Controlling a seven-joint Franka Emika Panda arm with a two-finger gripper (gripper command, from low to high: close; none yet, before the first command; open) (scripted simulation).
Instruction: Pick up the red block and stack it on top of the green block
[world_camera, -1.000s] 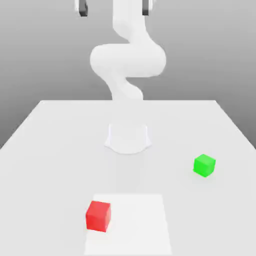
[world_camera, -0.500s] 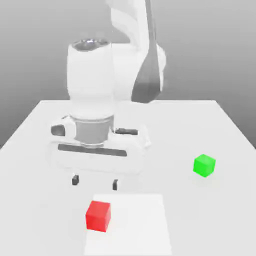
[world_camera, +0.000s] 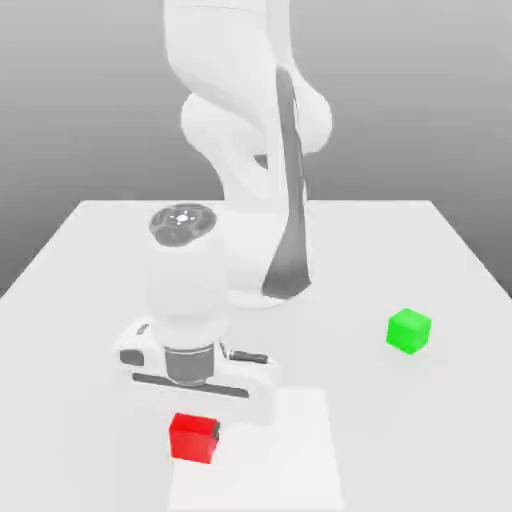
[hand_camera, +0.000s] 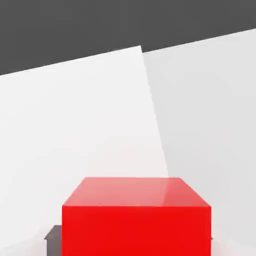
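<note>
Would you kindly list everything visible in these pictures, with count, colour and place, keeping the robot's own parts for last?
red block: one, bright red, on the pale square patch near the front of the table, directly beneath the gripper; it also shows large in the hand view.
green block: one, bright green, on the table toward the exterior view's right, well apart from the red block.
square patch: one, slightly lighter white, at the front middle of the table.
table: one, white, under everything.
arm: one, white with a grey panel, rising from the middle of the table and bending forward.
gripper: one, white and grey, lowered over the red block, a dark finger at the block's side.
</note>
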